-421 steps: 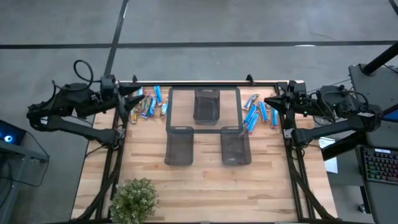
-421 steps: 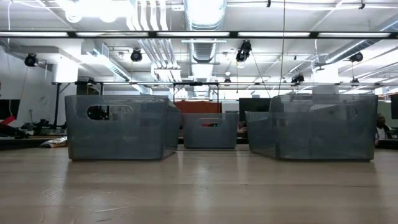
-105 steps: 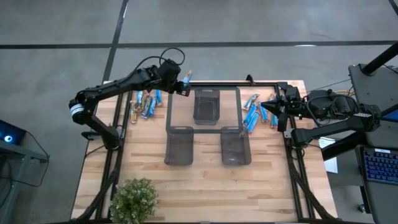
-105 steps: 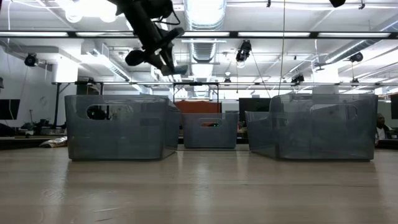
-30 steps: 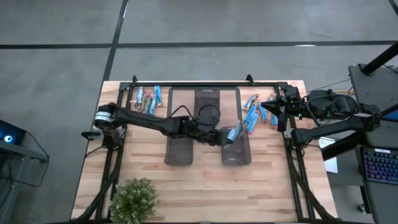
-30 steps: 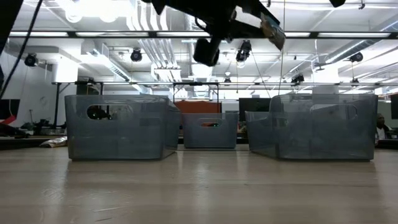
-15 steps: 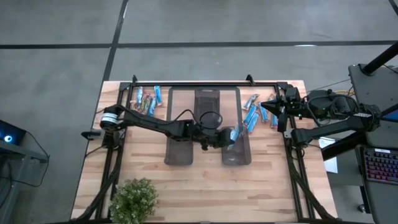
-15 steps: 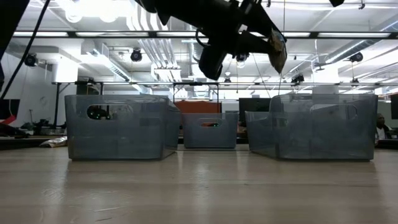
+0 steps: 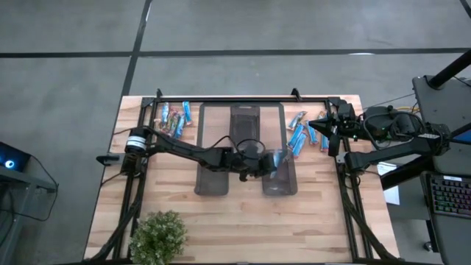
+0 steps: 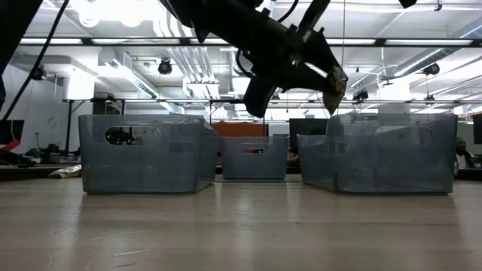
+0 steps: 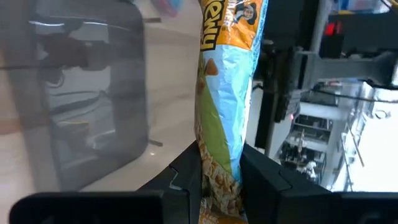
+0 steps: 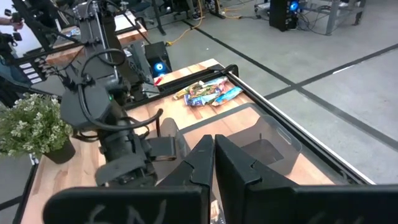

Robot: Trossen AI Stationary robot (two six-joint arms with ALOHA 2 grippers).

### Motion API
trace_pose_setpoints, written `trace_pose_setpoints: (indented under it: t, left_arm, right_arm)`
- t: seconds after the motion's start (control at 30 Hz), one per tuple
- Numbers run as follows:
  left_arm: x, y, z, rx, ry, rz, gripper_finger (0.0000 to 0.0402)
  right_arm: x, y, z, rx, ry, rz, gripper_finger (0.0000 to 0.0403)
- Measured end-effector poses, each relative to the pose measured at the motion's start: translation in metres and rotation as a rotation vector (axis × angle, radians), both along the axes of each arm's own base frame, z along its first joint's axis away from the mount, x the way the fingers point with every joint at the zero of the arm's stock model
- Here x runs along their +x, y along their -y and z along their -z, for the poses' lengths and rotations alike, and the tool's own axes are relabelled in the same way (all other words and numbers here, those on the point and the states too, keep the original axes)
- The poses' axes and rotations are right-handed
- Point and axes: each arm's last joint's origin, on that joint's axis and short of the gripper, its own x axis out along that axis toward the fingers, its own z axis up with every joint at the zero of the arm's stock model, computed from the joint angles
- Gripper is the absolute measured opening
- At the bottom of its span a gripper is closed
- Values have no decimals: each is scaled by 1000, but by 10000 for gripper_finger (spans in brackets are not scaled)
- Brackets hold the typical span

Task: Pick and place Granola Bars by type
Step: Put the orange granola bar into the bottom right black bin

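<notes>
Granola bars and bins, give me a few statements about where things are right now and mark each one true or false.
1. The left gripper holds a blue-wrapped granola bar above the bin on the right. True.
2. The right gripper is carrying a bar to the far middle bin. False: it waits at the table's right edge, jaws shut, holding nothing.
3. Loose bars lie in two groups at the far side of the table, a left pile and a right pile. True.
4. The potted plant stands between the two near bins. False: it sits at the near left corner of the table.
5. There are four wire-mesh bins. False: there are three.
</notes>
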Motion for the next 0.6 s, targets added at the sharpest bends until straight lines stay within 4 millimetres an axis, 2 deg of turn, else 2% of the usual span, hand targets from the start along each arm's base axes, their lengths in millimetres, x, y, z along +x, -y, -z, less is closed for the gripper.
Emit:
trace_pose_setpoints:
  t: [0.6]
  left_arm:
    - [1,1,6,0,-22,-19,71]
  right_arm:
    - [0,0,0,-6,-1,-2,8]
